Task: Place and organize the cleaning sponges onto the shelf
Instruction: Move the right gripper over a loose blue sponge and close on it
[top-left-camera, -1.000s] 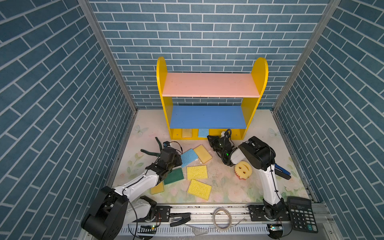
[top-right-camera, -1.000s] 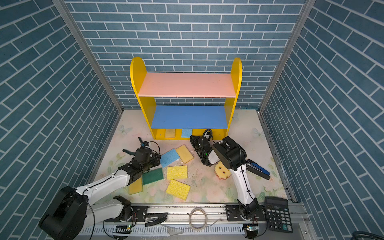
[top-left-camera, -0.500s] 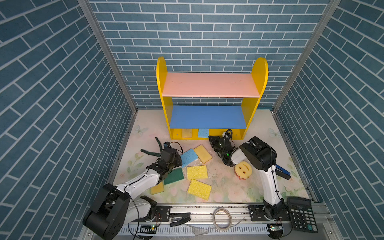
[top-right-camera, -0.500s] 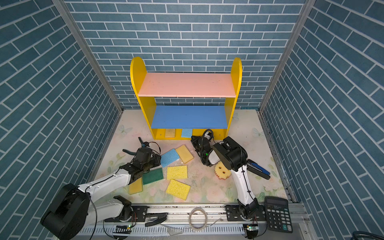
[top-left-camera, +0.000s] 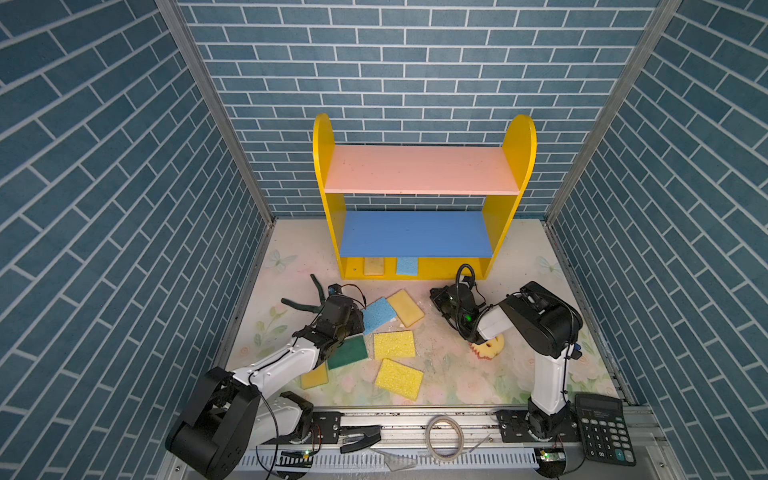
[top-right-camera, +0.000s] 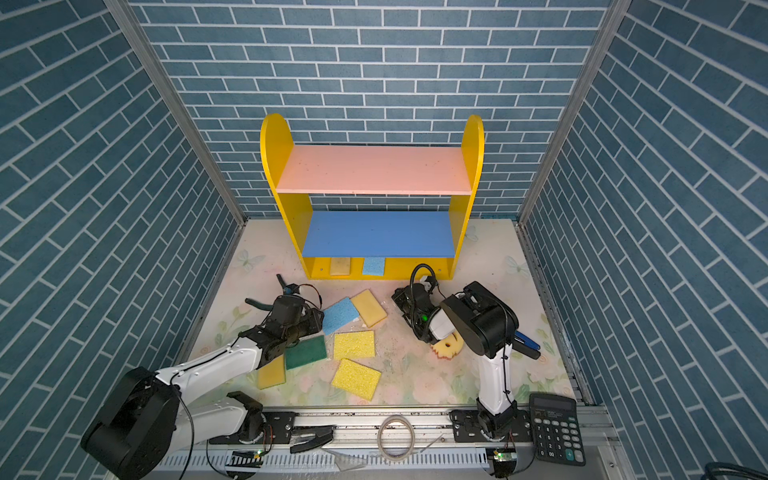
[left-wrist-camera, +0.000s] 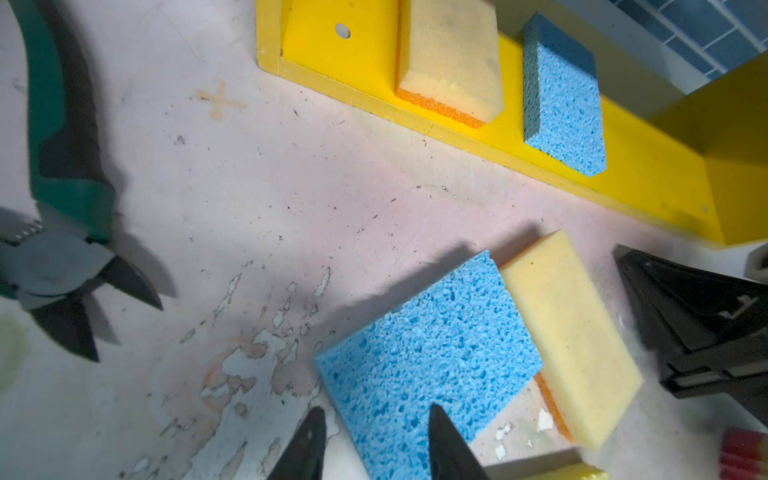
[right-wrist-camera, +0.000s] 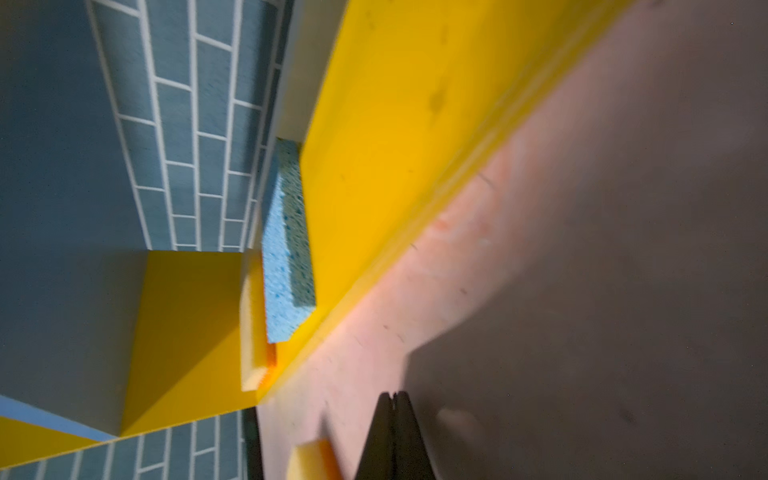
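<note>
The shelf (top-left-camera: 519, 145) stands at the back, with a tan sponge (top-left-camera: 374, 266) and a blue sponge (top-left-camera: 406, 266) on its yellow base. On the table lie a blue sponge (left-wrist-camera: 432, 349), a tan one (left-wrist-camera: 569, 332), two yellow ones (top-left-camera: 394, 345) (top-left-camera: 399, 379), a green-topped one (top-left-camera: 347, 352), a yellow-orange one (top-left-camera: 314, 377) under my left arm, and the smiley one (top-left-camera: 490, 347) half under my right arm. My left gripper (left-wrist-camera: 376, 419) is open, one finger over the loose blue sponge's corner and the other beside it. My right gripper (right-wrist-camera: 392, 399) is shut and empty, low before the shelf base.
Green-handled pliers (top-left-camera: 307, 299) lie left of my left gripper. A blue-handled tool (top-right-camera: 525, 345) lies at the right behind my right arm. A black calculator (top-left-camera: 602, 428) and a cable coil (top-left-camera: 444, 432) sit on the front rail. Brick walls close in three sides.
My left gripper's jaws have spread apart at the blue sponge's corner. My left arm has stayed almost in place, while my right gripper has moved back from the shelf base, toward the front right.
</note>
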